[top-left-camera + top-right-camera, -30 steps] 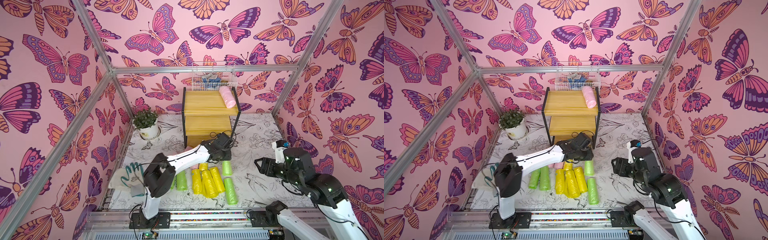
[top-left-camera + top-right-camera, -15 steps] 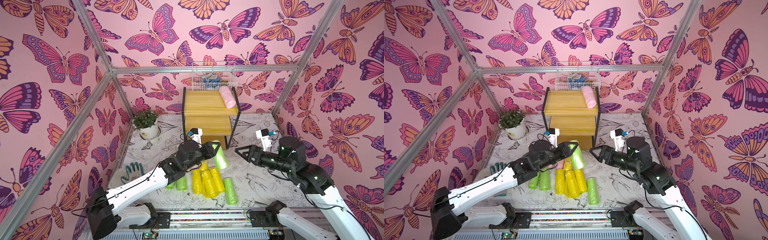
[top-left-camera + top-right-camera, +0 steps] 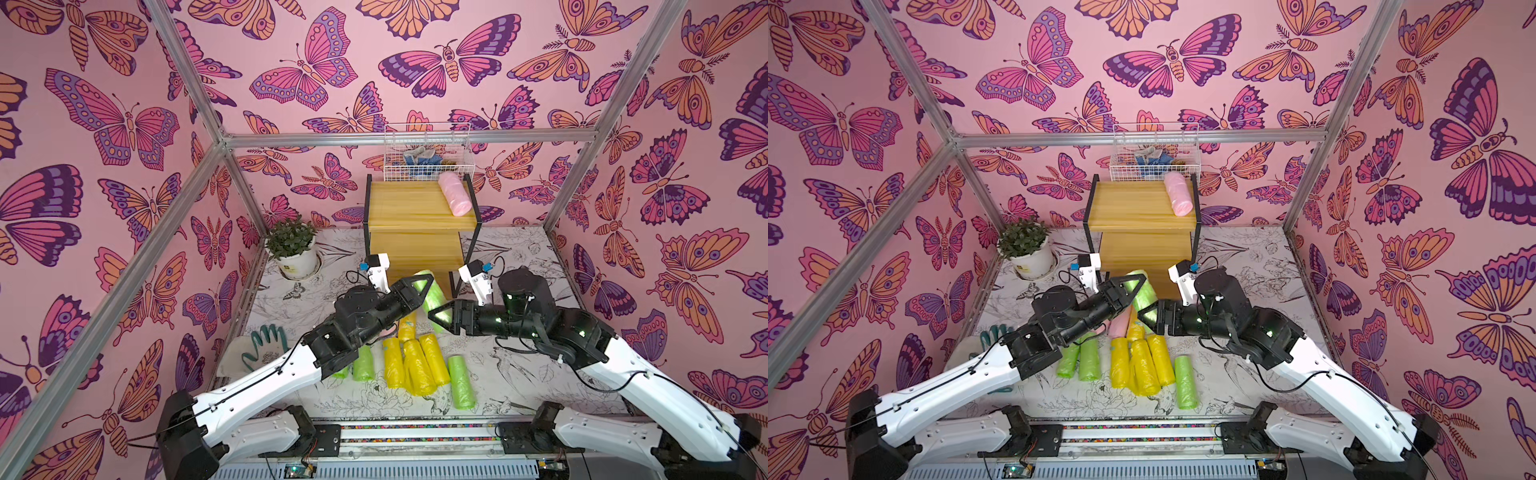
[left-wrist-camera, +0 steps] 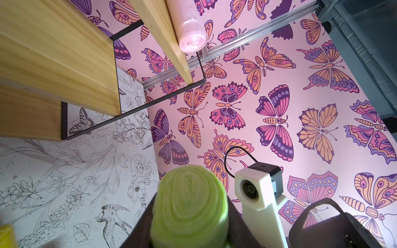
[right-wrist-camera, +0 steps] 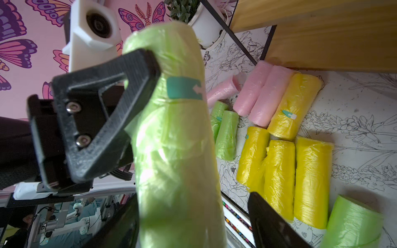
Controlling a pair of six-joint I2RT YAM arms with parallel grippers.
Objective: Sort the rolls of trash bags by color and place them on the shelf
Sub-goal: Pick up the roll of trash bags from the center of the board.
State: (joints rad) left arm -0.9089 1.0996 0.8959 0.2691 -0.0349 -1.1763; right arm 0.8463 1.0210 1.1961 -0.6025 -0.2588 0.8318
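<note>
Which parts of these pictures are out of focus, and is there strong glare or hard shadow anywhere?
Left wrist view: the held green roll is soft, the shelf sharp. Right wrist view: that roll is blurred too, the yellow rolls on the table clearer. Both top views: even light, faint shadows, no strong glare.

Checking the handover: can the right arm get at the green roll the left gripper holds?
Probably yes: the right gripper stands open around the lower end of the green roll, below the left gripper clamping it; nothing lies between.
</note>
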